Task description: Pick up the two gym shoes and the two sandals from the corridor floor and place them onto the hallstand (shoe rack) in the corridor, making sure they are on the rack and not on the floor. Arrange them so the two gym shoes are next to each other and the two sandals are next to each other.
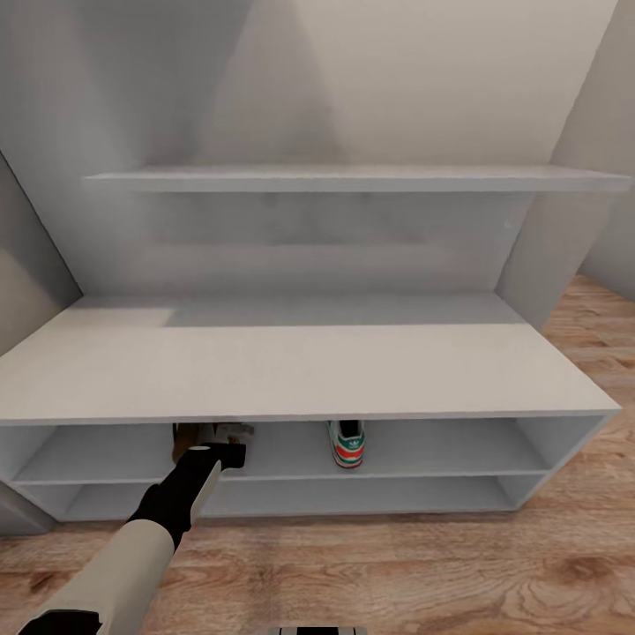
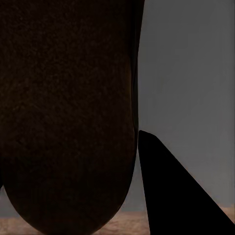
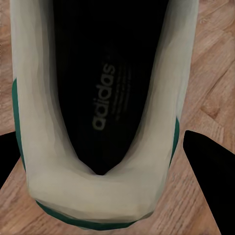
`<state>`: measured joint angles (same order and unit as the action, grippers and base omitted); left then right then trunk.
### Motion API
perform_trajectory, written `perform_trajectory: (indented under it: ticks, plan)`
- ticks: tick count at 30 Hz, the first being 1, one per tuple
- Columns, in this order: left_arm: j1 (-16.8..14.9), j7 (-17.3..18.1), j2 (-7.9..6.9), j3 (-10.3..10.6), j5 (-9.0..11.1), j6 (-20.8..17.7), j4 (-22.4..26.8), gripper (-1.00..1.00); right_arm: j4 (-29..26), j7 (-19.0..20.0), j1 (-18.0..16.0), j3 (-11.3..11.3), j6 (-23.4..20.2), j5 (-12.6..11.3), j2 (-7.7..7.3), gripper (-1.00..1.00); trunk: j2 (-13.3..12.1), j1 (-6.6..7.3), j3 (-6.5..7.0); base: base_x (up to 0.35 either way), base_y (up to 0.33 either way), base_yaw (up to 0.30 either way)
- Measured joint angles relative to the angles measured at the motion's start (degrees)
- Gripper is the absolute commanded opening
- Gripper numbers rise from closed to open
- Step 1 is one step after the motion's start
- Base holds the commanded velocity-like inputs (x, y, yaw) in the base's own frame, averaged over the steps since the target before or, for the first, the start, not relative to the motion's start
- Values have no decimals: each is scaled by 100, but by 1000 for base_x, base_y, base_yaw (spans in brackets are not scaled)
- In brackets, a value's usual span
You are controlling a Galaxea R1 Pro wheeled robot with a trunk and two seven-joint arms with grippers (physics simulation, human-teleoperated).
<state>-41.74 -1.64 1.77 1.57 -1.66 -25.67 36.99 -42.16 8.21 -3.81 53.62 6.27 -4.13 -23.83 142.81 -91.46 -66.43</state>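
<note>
Head view: facing the hallstand, bench top bare, two open shelf levels beneath. One gym shoe already on the upper shelf level, a little right of centre, red-orange heel patch toward the front edge, long axis running front to back.

Left arm reaching under the bench top's front edge, left of centre. Left gripper at the front lip of the upper shelf level, with a brown shape just beyond it, read as a sandal. Left wrist view: dark brown rounded sandal end pressed close along one black finger; other finger hidden. Likely clamped on the sandal, but not shown for certain. Sandal's long axis appears to run along the fingers, pointing into the shelf; grey shelf panel behind it.

Right wrist view: second gym shoe seen from above, dark insole with lettering, cream collar and green trim, sitting between the right gripper fingertips, corridor floor planks behind. Fingers set wide either side of the heel end; contact not discernible, so held or merely straddled cannot be told. Shoe's long axis runs away from the gripper along its fingers.

Judgement: left arm nearer the shelf, so the sandal goes down first, well left of the shelved shoe. Space beside that shoe worth leaving for its mate.
</note>
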Motion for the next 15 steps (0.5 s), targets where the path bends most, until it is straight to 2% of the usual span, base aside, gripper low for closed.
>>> perform_trajectory:
  ticks: [8, 9, 15]
  plan:
    - [0, 1, -18, -11, -3, 1, -22, -100, -1, 0, 0, 5, 2, 0, 0, -100, 0, 0, 0, 3, 0, 0]
    - [0, 0, -21, -13, -3, 1, -32, 100, -3, 0, 0, 3, 1, 0, 0, -100, 0, 0, 0, 0, 0, 0]
    - [0, 13, -26, -14, -19, -4, -52, 100, -1, 0, 0, 4, 0, 0, 0, -100, 0, 0, 0, 0, 0, 0]
